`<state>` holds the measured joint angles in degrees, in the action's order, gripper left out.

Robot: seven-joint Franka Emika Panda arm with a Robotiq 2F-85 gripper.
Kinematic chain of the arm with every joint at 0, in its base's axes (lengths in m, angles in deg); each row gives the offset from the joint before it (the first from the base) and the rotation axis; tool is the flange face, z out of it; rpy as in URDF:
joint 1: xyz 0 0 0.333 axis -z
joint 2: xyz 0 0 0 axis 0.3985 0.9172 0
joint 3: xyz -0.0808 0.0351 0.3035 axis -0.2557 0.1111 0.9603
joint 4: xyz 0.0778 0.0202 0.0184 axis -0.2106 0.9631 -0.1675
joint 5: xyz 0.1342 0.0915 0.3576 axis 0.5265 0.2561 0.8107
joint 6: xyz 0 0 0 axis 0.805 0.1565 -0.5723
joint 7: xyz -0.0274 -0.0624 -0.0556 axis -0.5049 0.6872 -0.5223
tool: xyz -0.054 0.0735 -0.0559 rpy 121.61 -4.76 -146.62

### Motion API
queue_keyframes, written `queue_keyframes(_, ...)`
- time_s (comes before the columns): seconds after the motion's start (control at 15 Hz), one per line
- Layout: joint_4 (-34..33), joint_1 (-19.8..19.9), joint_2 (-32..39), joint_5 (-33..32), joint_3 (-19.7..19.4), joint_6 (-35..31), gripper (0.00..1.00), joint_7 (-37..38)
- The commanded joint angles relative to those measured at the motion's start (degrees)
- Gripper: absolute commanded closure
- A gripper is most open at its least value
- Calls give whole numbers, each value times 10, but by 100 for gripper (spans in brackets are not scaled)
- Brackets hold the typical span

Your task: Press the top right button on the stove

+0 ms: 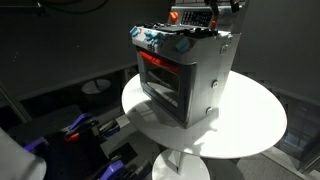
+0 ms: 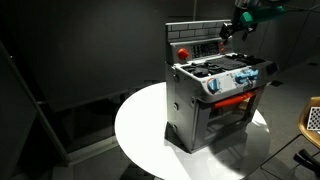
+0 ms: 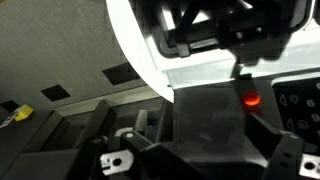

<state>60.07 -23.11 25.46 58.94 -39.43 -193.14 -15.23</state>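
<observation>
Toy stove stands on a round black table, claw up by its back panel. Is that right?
No: the round table is white, not black, as both exterior views show. The toy stove does stand on it, with the claw up by its back panel.

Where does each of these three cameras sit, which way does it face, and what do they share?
Exterior view: raised, off one front corner of the stove, looking down at it on the round white table; gripper above it.
Exterior view: raised, off the opposite front corner of the stove; gripper at upper right.
Wrist view: looks down past the gripper at a red button and the table edge.
Shared: stove, table and gripper appear in all three.
</observation>
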Motion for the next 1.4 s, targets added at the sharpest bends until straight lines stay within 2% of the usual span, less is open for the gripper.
queue_keyframes(0.0,-28,-14,20,-2,-11,11,0,11)
queue_keyframes(0.27,-23,-17,11,1,-15,16,0,7)
queue_keyframes(0.53,-3,-15,-23,27,-10,51,0,-17)
queue_keyframes(1.07,25,-10,-112,108,9,198,0,-121)
queue_keyframes(1.33,35,-7,-162,159,15,278,0,-202)
